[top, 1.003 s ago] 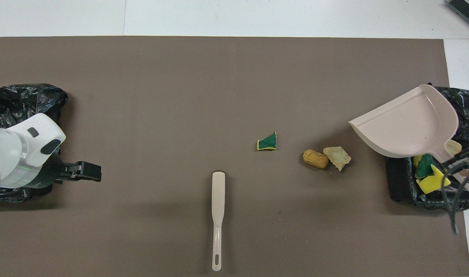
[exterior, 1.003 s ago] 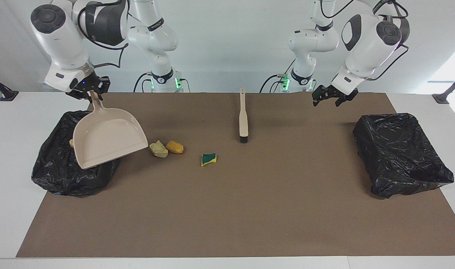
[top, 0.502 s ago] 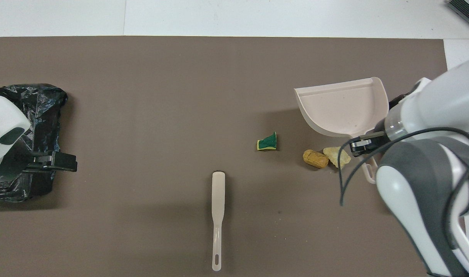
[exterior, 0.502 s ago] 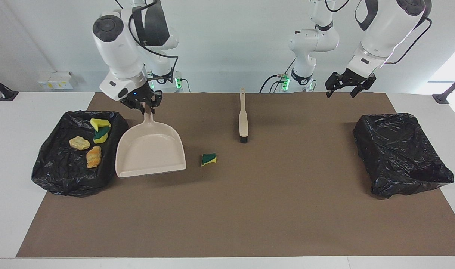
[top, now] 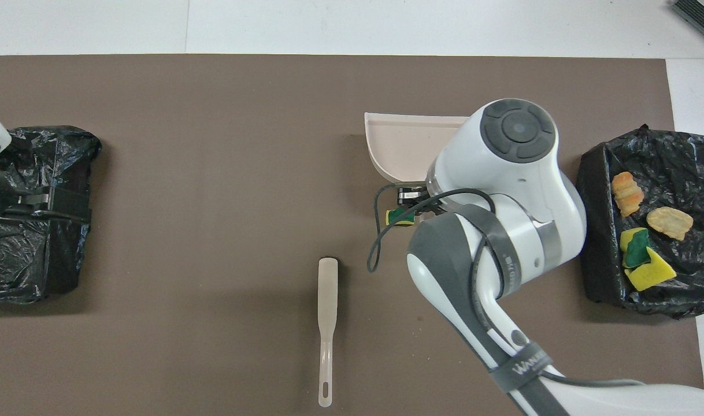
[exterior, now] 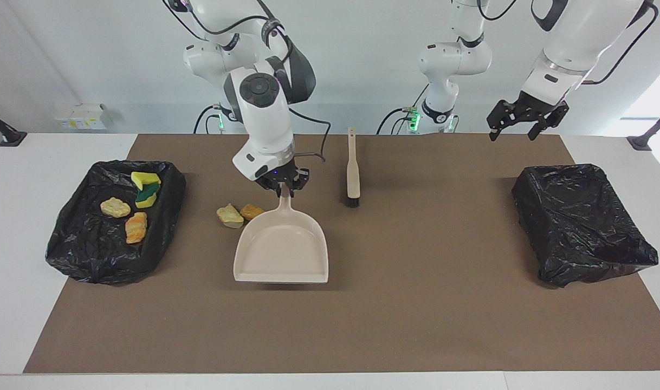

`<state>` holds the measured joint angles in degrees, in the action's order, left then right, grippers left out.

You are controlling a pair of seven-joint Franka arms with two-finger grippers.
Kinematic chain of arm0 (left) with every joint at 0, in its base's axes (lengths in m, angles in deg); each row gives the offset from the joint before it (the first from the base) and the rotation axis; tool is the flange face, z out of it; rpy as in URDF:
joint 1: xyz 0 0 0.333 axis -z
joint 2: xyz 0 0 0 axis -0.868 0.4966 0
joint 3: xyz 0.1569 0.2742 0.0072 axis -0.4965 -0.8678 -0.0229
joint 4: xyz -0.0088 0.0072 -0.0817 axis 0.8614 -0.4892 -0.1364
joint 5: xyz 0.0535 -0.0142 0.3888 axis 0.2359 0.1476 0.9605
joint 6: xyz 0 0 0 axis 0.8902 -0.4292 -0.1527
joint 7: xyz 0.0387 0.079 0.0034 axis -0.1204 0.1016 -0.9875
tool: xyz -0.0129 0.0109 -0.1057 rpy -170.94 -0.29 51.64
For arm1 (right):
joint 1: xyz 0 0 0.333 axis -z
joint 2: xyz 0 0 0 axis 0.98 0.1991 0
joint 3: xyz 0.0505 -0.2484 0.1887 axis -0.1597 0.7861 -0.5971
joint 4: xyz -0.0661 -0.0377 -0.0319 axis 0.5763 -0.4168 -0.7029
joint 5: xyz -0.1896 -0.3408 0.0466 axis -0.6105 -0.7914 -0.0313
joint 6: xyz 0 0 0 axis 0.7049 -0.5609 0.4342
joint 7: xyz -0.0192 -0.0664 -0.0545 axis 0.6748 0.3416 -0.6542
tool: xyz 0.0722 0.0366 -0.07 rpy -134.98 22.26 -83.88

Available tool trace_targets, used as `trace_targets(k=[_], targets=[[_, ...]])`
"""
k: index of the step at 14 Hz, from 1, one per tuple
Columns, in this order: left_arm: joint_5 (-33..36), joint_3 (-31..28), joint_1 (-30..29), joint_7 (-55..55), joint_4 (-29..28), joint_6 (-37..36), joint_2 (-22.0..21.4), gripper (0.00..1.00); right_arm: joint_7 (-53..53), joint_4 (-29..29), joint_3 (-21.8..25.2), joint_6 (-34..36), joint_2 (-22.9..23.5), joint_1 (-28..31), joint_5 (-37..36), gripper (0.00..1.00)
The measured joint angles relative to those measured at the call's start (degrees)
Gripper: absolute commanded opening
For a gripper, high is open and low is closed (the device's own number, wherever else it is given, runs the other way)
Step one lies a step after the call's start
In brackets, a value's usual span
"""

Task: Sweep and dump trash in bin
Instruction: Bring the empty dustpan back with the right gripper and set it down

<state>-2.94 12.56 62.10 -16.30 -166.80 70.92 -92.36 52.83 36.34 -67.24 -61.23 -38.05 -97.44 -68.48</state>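
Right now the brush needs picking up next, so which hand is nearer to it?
Right. The right hand, shut on the dustpan handle, hangs just beside the brush. The left hand waits open above the bin at its end.

open mat [exterior: 416,303], dustpan [exterior: 281,252] blocking middle

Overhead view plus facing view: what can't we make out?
Overhead view: the right arm covers the pale lump, the orange lump and part of the dustpan.
Facing view: the dustpan hides the green sponge scrap.
Overhead view: the left tool shows dark against the black bin; the frame edge cuts off its arm.
Either view: whether the dustpan's lip touches the mat.
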Motion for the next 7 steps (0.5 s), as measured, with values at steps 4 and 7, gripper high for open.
trace_targets(k=[4, 7], targets=[[1.1, 0.6, 0.0, 1.8, 1.8, -0.3, 1.5, 1.00, 6.7, -7.0, 0.0, -4.6, 8.3, -5.1, 0.1, 0.00], [-1.6, 0.2, 0.0, 1.8, 1.8, -0.2, 1.5, 1.00, 12.5, -12.3, 0.1, -8.3, 14.6, -8.3, 0.1, 0.00]])
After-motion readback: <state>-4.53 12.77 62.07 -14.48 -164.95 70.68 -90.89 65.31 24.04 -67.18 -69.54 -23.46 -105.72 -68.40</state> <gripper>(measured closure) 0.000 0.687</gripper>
